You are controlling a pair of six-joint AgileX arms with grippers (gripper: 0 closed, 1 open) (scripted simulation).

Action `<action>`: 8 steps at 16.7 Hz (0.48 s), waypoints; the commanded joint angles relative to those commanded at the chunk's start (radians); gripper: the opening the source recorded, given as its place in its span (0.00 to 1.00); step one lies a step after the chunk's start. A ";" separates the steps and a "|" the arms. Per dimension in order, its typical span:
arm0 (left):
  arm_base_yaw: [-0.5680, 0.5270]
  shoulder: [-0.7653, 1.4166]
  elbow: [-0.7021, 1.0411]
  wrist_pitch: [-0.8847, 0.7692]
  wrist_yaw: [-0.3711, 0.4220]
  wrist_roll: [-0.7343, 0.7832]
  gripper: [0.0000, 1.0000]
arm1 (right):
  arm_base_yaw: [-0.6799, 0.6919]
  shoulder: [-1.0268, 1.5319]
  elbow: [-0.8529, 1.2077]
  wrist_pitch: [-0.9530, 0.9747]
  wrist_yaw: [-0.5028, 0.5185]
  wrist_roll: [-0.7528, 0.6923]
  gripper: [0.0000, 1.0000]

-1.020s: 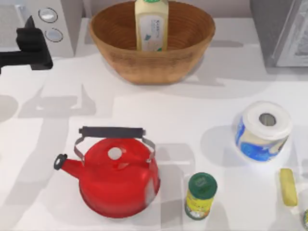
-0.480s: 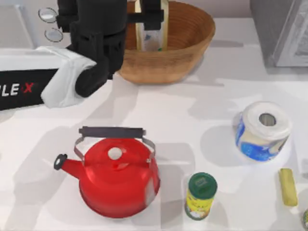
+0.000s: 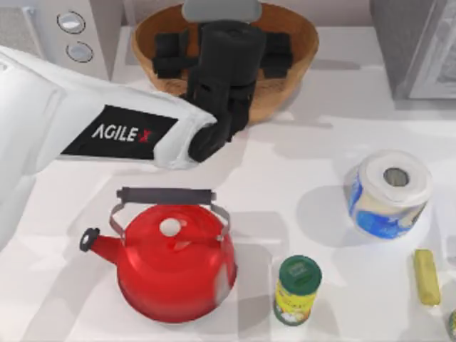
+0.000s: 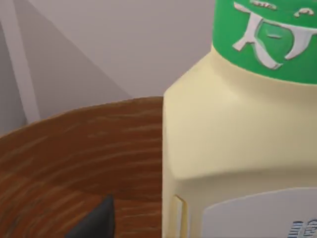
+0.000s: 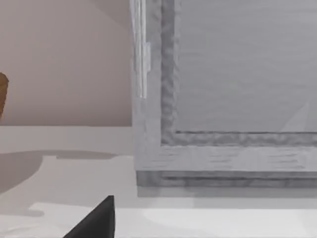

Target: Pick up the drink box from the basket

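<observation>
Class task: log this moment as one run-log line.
left hand: over basket, at drink box | grasp: unconfirmed | right arm: parked by grey cabinet

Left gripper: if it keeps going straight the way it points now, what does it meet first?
Most likely the drink box, which stands right ahead, close up in the left wrist view, inside the basket. The left gripper is over the basket; exact gap unclear.

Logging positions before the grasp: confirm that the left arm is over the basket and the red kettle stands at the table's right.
Not quite: the left arm is over the basket, but the top view shows the red kettle at the table's left.
</observation>
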 joint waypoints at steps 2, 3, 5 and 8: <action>0.000 0.000 0.000 0.000 0.000 0.000 1.00 | 0.000 0.000 0.000 0.000 0.000 0.000 1.00; 0.000 0.000 0.000 0.000 0.000 0.000 1.00 | 0.000 0.000 0.000 0.000 0.000 0.000 1.00; 0.005 -0.001 -0.002 -0.002 0.003 0.001 1.00 | 0.000 0.000 0.000 0.000 0.000 0.000 1.00; 0.016 0.035 0.051 -0.013 0.017 0.005 1.00 | 0.000 0.000 0.000 0.000 0.000 0.000 1.00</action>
